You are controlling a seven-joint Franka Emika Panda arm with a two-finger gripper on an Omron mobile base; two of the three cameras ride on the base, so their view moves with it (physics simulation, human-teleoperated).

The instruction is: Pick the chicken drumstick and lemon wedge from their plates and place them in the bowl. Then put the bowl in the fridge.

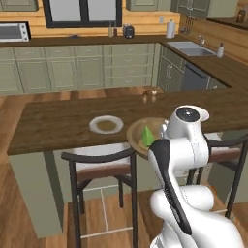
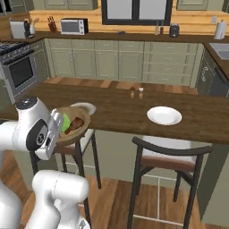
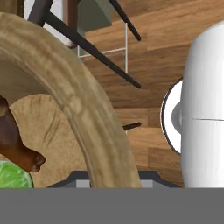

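Tan wooden bowl (image 2: 74, 125), holding lemon wedge (image 1: 147, 136) and chicken drumstick (image 2: 76, 123), hung off the counter's (image 1: 58, 121) near edge, its rim pinched in the closed gripper. Next, judging by this: carry it level to the fridge.

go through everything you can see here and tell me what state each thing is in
Wide tan wooden bowl: lifted off the counter, holding both foods.
Reddish-brown chicken drumstick: lying in the bowl.
Bright green lemon wedge: in the bowl.
Two round white plates: empty, on the dark wooden counter.
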